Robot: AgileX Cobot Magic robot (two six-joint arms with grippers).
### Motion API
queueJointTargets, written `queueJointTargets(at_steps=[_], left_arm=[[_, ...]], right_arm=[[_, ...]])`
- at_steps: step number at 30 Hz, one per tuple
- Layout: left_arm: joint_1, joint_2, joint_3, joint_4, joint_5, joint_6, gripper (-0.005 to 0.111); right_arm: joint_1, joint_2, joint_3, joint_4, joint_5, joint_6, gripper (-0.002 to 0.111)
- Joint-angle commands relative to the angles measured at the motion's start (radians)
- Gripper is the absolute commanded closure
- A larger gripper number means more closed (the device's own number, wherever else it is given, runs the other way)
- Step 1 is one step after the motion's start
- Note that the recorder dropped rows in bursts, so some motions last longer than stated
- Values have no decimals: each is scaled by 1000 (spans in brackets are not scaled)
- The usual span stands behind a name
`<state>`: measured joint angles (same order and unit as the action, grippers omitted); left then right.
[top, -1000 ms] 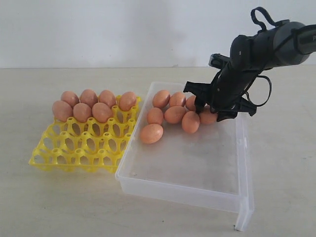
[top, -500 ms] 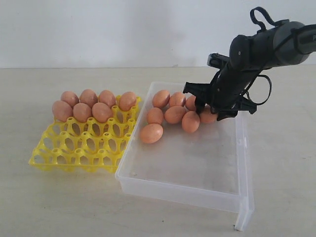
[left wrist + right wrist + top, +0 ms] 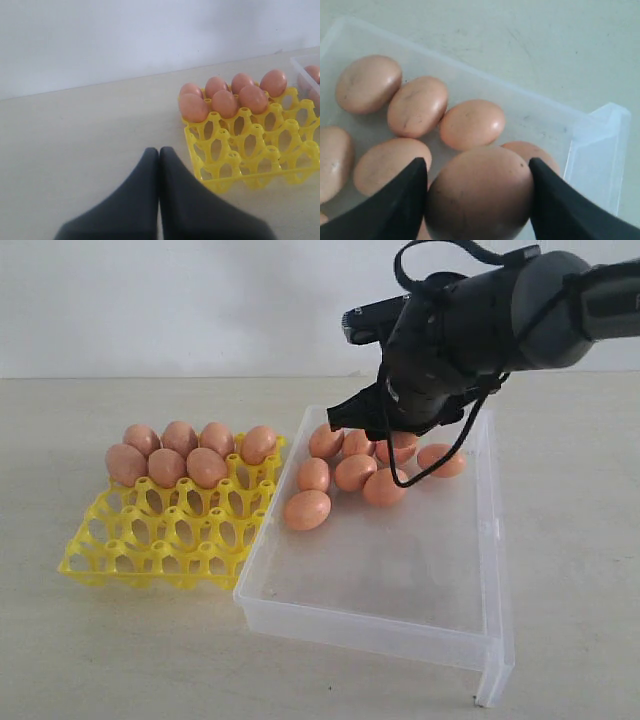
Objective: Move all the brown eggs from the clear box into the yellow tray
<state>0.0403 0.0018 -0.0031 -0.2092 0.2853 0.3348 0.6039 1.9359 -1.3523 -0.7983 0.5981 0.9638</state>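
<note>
Starting out wide with the left tool [image 3: 159, 160]: its fingers are pressed together with nothing between them, and it hangs well above the bare counter [image 3: 580, 540], out of the action.

Just ahead of that tool sits the yellow tray [image 3: 100, 565]. Seven brown eggs [image 3: 167, 466] are seated there, four in the row farthest from it and three in the next. The rows nearest the left tool are all bare cups, so there's plenty of room.

On to the clear box [image 3: 360, 625], which butts up against the tray's right side. Around eight eggs [image 3: 306, 510] lie loose on its floor, clustered directly beneath the right tool [image 3: 476, 170]. One is half hidden by the arm, so the count is rough.

And the right tool has one! Its fingers are clamped on either side of the held egg [image 3: 480, 205], which hangs clear above the cluster.

By my reckoning that's a little under halfway: seven home, one in the air, the rest waiting.

What stands between the right tool and the tray? There's the box's low wall, and the tray's pointed posts. The seated eggs nearly fill the far rows, so the carry has to end at a cup clear of them. The left tool is nowhere near the path.
</note>
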Motion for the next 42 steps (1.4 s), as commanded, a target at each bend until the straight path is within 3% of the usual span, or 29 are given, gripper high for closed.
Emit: queueJointTargets(at_steps=[1, 3, 7, 19, 23, 27, 31, 33, 35, 38, 42], left_arm=[[-3, -2, 3, -3, -3, -10, 111], [-3, -2, 3, -3, -3, -10, 111], [-3, -2, 3, -3, -3, -10, 111], [-3, -2, 3, -3, -3, -10, 111], [-3, -2, 3, -3, -3, -10, 111], [-3, -2, 3, -3, -3, -10, 111], [-3, -2, 3, -3, -3, -10, 111], [-3, -2, 3, -3, -3, -10, 111], [-3, -2, 3, -3, -3, -10, 111], [-3, -2, 3, -3, -3, -10, 111], [-3, -2, 3, -3, -3, -10, 111]], right_arm=[[112, -136, 184, -595, -62, 524, 108], [160, -181, 257, -848, -98, 745, 108], [174, -190, 271, -946, -329, 914, 108], [174, -171, 255, -946, -580, 682, 108], [174, -64, 122, -946, -568, 585, 108], [174, 71, -100, -946, -678, 603, 108], [174, 89, -123, -946, -572, 704, 108], [215, 89, -123, -946, -279, 510, 109], [276, 92, -123, -946, -158, 423, 109], [292, 100, -123, -946, -418, 489, 109], [271, 138, -123, -946, -348, 654, 109]])
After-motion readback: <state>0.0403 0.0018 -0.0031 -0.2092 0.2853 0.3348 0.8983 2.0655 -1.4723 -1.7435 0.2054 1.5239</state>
